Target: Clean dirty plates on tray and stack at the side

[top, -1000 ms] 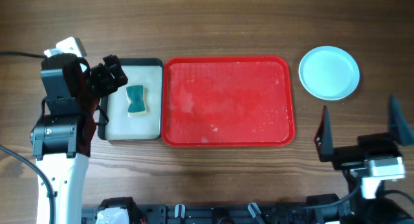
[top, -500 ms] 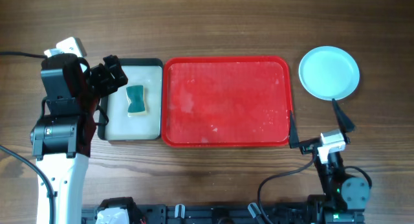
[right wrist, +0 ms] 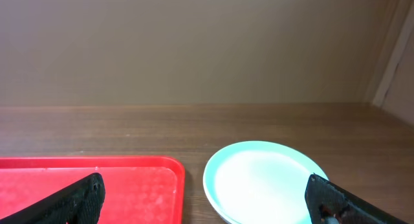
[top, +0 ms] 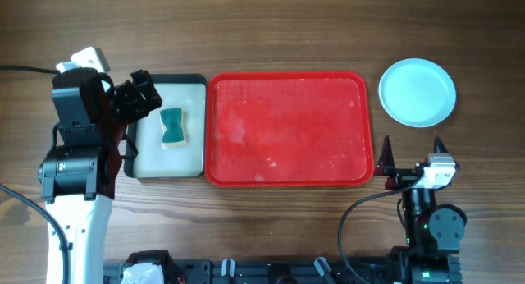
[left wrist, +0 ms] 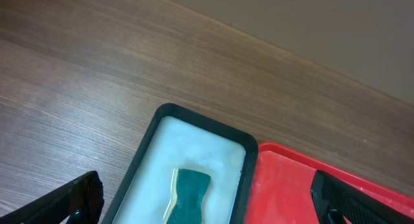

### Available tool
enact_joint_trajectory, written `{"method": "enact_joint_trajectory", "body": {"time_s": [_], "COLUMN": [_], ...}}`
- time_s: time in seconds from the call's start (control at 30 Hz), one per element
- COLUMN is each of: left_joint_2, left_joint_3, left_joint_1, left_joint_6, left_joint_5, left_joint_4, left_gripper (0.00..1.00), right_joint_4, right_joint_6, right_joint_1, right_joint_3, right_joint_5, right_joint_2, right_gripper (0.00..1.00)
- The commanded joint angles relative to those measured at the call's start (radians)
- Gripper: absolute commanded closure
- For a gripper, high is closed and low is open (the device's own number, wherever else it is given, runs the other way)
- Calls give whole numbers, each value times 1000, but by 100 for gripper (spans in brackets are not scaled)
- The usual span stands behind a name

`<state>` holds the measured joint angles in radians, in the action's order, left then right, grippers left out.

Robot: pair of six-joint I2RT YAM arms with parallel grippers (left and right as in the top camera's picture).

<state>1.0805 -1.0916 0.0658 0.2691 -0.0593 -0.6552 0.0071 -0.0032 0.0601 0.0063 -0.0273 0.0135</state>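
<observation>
Item one, the red tray (top: pixel 287 173): you find it at the middle of the wooden table (top: pixel 271 29), long side running 9 to 3 o'clock, its floor showing faint whitish smears. Item two, the pale-blue plate (top: pixel 417 91): it lies flat on the bare wood off the tray, at about 2 o'clock from the tray's centre and just beside its far right corner; you cannot tell whether other plates lie under it. Item three, the black-rimmed tray (top: pixel 194 165): it is smaller with a pale inside, and sits against the red tray's 9 o'clock side. Item four, the teal sponge (top: pixel 171 126): it lies inside that small tray, near its middle. Item five, your left gripper (left wrist: pixel 207 182): it hangs above the small tray's 10 o'clock corner with its fingers spread wide and nothing between them. Item six, your right gripper (top: pixel 409 150): it is at 6 o'clock from the plate and near the red tray's near right corner, clear of both, its fingers likewise spread wide and holding nothing.
</observation>
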Motion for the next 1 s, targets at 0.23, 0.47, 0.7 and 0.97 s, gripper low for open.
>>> {"method": "enact_joint_trajectory", "body": {"time_s": [0.23, 0.47, 0.7, 0.97], "left_joint_2": [-2, -2, -2, -294], "left_joint_3": [-14, -14, -14, -14], "left_joint_1": [6, 6, 6, 5], "left_joint_6": [8, 8, 8, 8], "left_joint_5": [-10, -10, -16, -70], "left_joint_4": [3, 3, 3, -16], "left_gripper": [0, 0, 0, 0], "right_joint_4": [2, 2, 2, 2], "right_joint_6": [31, 31, 31, 31], "right_joint_1": [-27, -27, -27, -27], "right_joint_3": [-2, -2, -2, -2], "right_joint_5": [32, 32, 32, 32], "right_joint_2": [-10, -10, -10, -10], "right_gripper": [0, 0, 1, 0]}}
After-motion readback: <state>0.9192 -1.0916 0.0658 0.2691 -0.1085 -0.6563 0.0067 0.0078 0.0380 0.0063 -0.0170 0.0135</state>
